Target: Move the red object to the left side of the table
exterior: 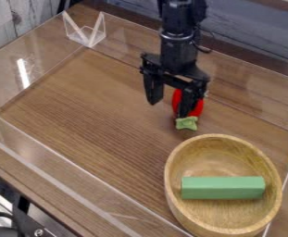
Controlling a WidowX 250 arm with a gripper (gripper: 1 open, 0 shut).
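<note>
The red object (187, 104), a small glossy red toy with a light green leafy cap at its near end, lies on the brown wood-grain table (96, 120), right of centre. My black gripper (173, 96) points straight down over it with its fingers spread open, the right one in front of the toy and the left one well to its left. The right finger hides much of the red body, and only its left and right edges and green cap show. Whether the fingertips touch the toy cannot be told.
A round wooden bowl (202, 199) with a green rectangular block (223, 188) inside stands at the near right, just in front of the toy. Low clear acrylic walls (41, 153) border the tabletop. A clear folded stand (83, 32) sits at the back left.
</note>
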